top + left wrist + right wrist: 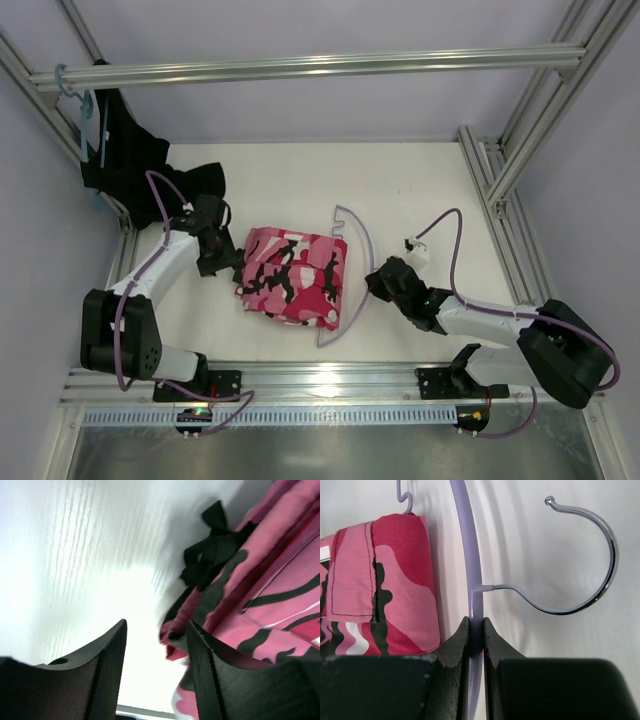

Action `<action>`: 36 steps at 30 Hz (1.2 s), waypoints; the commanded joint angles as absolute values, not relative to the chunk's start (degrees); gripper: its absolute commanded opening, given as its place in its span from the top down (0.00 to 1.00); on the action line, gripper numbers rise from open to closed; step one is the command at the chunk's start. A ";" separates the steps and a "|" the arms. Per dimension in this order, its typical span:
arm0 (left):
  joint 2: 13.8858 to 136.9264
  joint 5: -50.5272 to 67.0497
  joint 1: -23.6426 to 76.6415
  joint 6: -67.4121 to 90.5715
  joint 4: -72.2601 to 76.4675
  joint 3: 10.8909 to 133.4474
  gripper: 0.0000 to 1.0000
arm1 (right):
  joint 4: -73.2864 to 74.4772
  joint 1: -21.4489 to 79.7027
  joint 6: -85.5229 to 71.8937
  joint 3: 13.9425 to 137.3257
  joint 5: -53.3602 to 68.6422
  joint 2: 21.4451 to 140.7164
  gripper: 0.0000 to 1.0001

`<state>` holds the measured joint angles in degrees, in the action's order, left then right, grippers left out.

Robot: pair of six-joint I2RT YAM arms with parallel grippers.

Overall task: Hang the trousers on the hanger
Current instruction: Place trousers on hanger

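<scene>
The folded camouflage trousers [293, 275] lie on the white table in mid view. The pale lilac hanger [368, 240] lies flat along their right side, and the fabric hides its straight bar. My right gripper [380, 284] is shut on the hanger's curved arm [470, 555], just below the metal hook [592, 595], with the trousers [395, 590] to its left. My left gripper [224, 256] is open at the trousers' left edge. In the left wrist view the left gripper [156, 655] is low over the table, and the trousers' hem [270, 595] touches the right finger [205, 680].
A black garment [125, 165] hangs on a teal hanger [85, 115] from the aluminium rail [300, 68] at the back left. Frame posts [500, 180] stand on the right. A front rail [320, 385] runs between the arm bases.
</scene>
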<state>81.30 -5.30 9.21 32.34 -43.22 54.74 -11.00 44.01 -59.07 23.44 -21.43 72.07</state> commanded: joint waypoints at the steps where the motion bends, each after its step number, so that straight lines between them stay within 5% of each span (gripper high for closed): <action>1: 76.40 -15.36 14.04 31.99 -46.83 57.30 0.48 | -7.56 43.51 -58.45 21.19 -28.47 66.03 0.96; 8: 69.00 -0.89 25.92 33.31 -43.33 53.72 0.46 | -3.25 43.33 -57.57 22.41 -30.59 63.46 0.96; 20: 60.04 -0.19 29.71 45.33 -36.58 39.65 0.26 | -3.08 40.43 -56.34 21.80 -29.53 61.79 0.96; 28: 58.70 1.33 29.71 52.29 -24.96 31.29 0.29 | -4.30 39.99 -55.99 20.13 -29.09 60.73 0.96; 31: 60.11 -1.93 29.71 52.12 -23.21 31.46 0.42 | -4.83 39.73 -55.72 19.60 -28.74 60.64 0.96; 34: 62.40 -2.37 29.62 52.21 -19.78 31.47 0.74 | -6.06 39.29 -55.20 18.90 -27.17 60.82 0.96; 35: 63.53 -2.63 29.71 52.21 -19.25 31.64 0.94 | -7.28 39.20 -54.76 18.64 -26.46 60.91 0.96; 36: 64.24 -3.07 29.62 52.03 -20.21 32.42 1.00 | -7.73 39.11 -54.49 18.28 -26.11 61.17 0.96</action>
<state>62.57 -0.62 29.56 51.72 -24.58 31.11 -2.96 39.75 -55.70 18.85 -25.04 62.11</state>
